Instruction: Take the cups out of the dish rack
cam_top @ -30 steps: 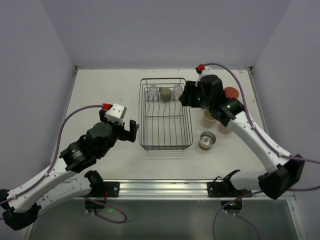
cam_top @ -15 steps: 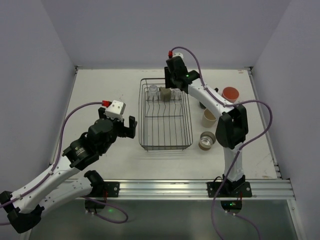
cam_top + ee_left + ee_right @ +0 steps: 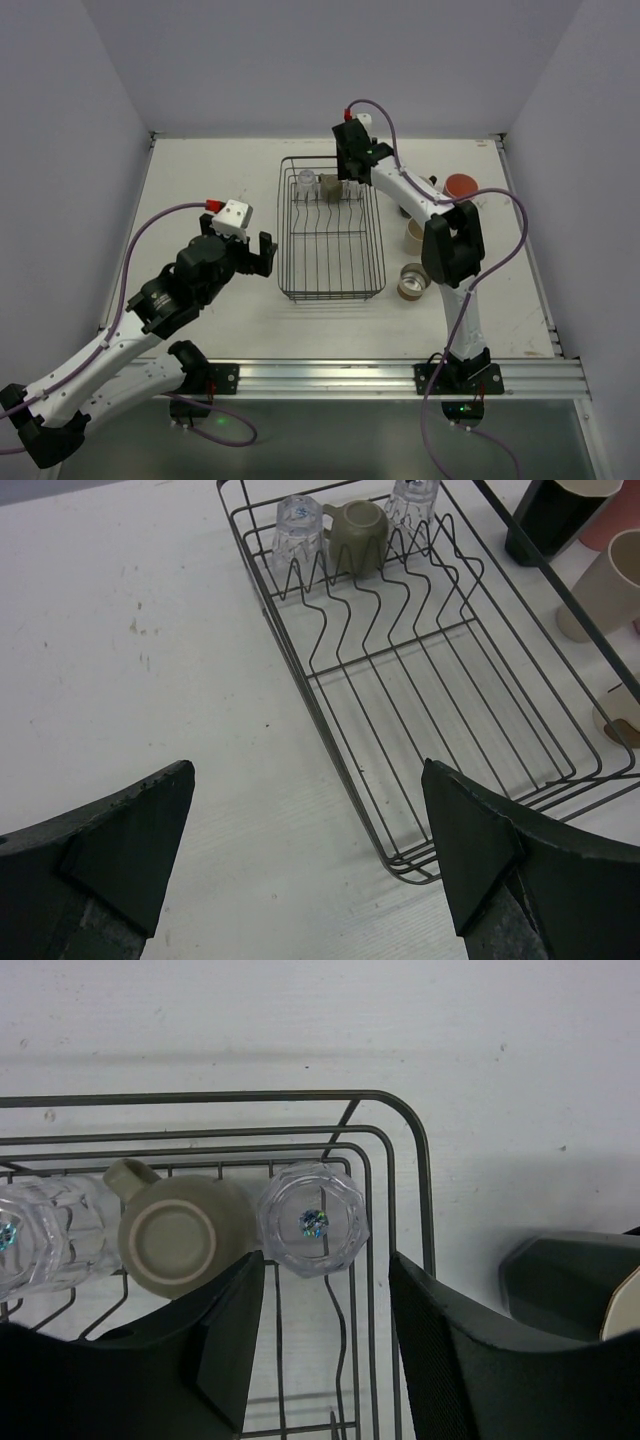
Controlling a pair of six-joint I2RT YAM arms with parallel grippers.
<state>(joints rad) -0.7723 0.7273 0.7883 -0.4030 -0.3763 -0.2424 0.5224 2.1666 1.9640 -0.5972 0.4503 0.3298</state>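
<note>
Right clear glass [image 3: 312, 1220] hemmed: olive cup [image 3: 180, 1235] close left, dish rack wall [image 3: 429, 1210] close right; above open.

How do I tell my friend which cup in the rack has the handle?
Find the black wire rack in the middle of the table. At its far end three cups sit upside down in a row. Yours is the middle one: solid olive-grey, between two clear glasses.

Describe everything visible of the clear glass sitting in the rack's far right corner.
The clear glass is small, faceted and transparent, with an eight-sided base. It stands upside down, base up, in the far right corner of the dish rack, close beside an inverted beige mug. The right pincer hangs over it, open, a finger on either side; no contact shows.
</note>
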